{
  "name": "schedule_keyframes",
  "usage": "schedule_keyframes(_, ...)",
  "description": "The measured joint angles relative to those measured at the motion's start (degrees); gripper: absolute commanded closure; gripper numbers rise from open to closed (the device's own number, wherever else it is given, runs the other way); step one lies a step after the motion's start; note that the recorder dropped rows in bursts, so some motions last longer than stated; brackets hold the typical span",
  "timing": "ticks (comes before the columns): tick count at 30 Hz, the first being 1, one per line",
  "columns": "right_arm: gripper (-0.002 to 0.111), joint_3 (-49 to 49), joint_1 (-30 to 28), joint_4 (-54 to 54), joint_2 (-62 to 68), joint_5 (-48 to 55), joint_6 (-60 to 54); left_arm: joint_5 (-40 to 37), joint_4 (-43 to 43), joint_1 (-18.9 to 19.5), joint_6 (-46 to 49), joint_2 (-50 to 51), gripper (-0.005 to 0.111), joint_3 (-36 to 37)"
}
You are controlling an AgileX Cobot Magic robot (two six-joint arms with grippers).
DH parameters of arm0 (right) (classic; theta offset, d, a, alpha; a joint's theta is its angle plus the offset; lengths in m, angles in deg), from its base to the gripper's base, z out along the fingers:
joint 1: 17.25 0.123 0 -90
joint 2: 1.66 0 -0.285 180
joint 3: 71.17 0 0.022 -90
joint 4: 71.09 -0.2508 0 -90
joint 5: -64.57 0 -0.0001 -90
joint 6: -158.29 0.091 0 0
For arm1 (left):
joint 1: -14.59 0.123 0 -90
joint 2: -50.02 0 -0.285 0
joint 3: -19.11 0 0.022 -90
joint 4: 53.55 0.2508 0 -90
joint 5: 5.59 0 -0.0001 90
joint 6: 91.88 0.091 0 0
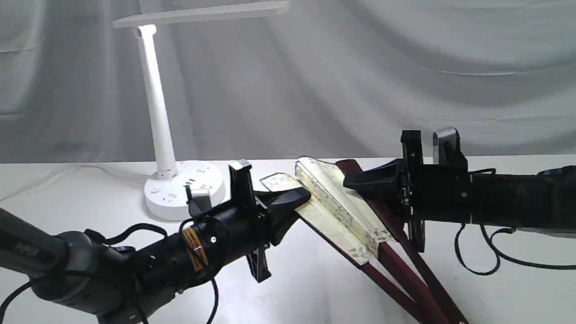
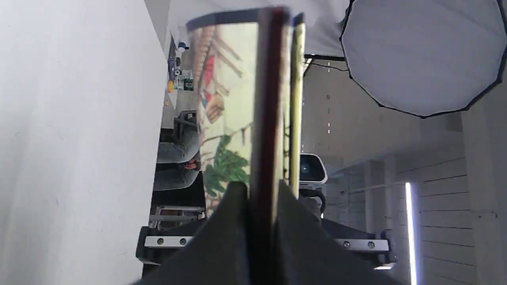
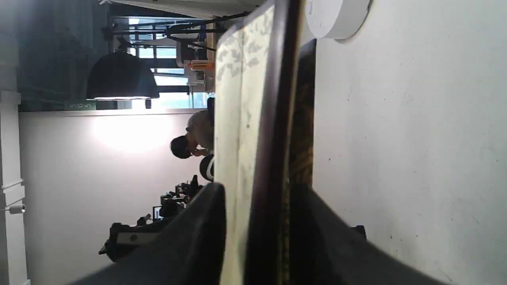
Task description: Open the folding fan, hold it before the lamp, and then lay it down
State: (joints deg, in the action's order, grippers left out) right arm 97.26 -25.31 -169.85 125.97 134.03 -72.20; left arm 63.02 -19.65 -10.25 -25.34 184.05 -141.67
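The folding fan (image 1: pixel 342 211) is held just above the white table, partly spread: cream pleats with a patterned border between two dark maroon guards that meet near the bottom right. My left gripper (image 1: pixel 300 198) is shut on the fan's left guard (image 2: pixel 269 118). My right gripper (image 1: pixel 355 181) is closing on the right guard (image 3: pixel 277 118). In the left wrist view a painted leaf (image 2: pixel 225 103) shows beside the guard. The white lamp (image 1: pixel 157 108) stands behind the left arm, its light bar (image 1: pixel 202 14) high across the top and its round socket base (image 1: pixel 180 189) on the table; the base's edge (image 3: pixel 336 18) shows in the right wrist view.
The white table (image 1: pixel 90 198) runs across the exterior view, with a grey fabric backdrop (image 1: pixel 405 67) behind it. Black cables (image 1: pixel 486 256) hang under the right arm. A softbox (image 2: pixel 424 55) shows in the left wrist view.
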Motion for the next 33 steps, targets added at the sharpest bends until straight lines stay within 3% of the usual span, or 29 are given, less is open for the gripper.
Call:
schedule_keyframes(5, 0.108, 0.0, 0.0, -0.5, 0.0, 0.0, -0.8, 0.0, 0.0, 0.0, 0.0, 0.0, 0.107, 0.0)
schedule_keyframes(25, 0.108, 0.6, -0.1, -2.9, 2.4, -0.6, -0.9, 0.0, -6.3, 0.5, 5.1, 0.3, 0.107, 0.0)
schedule_keyframes(33, 0.108, 0.7, -4.7, -2.9, 2.6, -1.5, -0.8, -0.2, -10.3, 0.5, 6.6, 0.7, 0.107, 0.0)
